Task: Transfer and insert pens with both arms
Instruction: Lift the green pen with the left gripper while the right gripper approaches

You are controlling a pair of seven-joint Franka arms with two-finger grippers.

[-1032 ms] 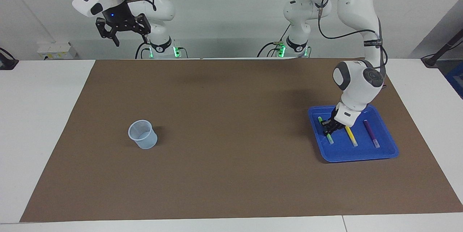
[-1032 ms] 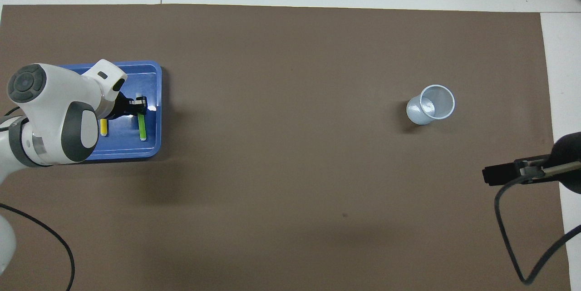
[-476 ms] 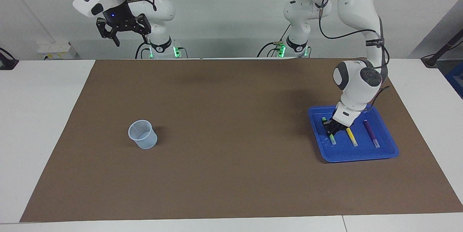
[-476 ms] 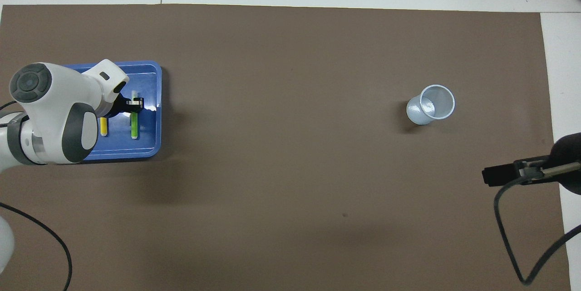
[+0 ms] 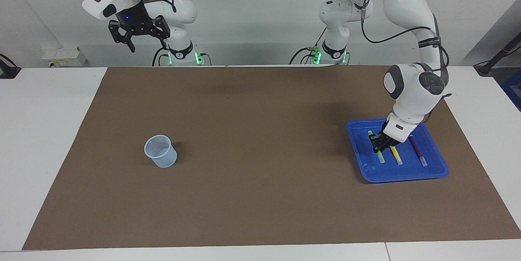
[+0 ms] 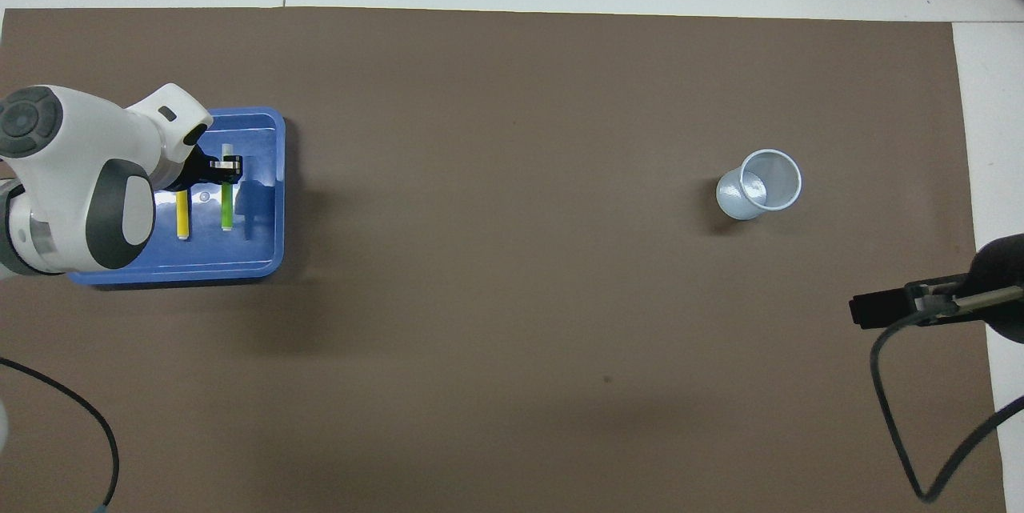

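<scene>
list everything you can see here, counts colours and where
green pen: 1, bright green, held by the left gripper over the tray
yellow pen: 1, yellow, lying in the tray beside the green one
purple pen: 1, purple, lying in the tray, nearest the left arm's end of the table
tray: 1, blue, on the mat toward the left arm's end
cup: 1, pale translucent, upright on the mat toward the right arm's end
mat: 1, brown, covering most of the table
table: 1, white
left gripper: 1, black, shut on the green pen
right gripper: 1, black, open, raised above the right arm's end of the table, waiting
</scene>
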